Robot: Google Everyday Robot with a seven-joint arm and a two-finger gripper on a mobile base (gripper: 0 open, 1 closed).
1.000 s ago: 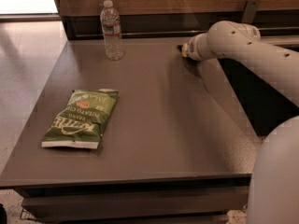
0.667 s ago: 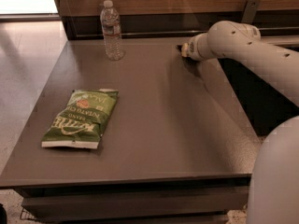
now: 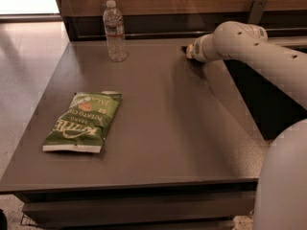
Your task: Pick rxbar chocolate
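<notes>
My gripper is at the far right part of the table, low over the surface, mostly hidden behind the white wrist of my arm. A small dark shape shows at the wrist's left edge, right at the gripper. I cannot tell whether it is the black rxbar chocolate or part of the gripper. No other black bar shows on the table.
A large green Kettle chip bag lies flat at the front left of the dark table. A clear water bottle stands at the back. A wooden wall runs behind the table. My white arm base fills the lower right.
</notes>
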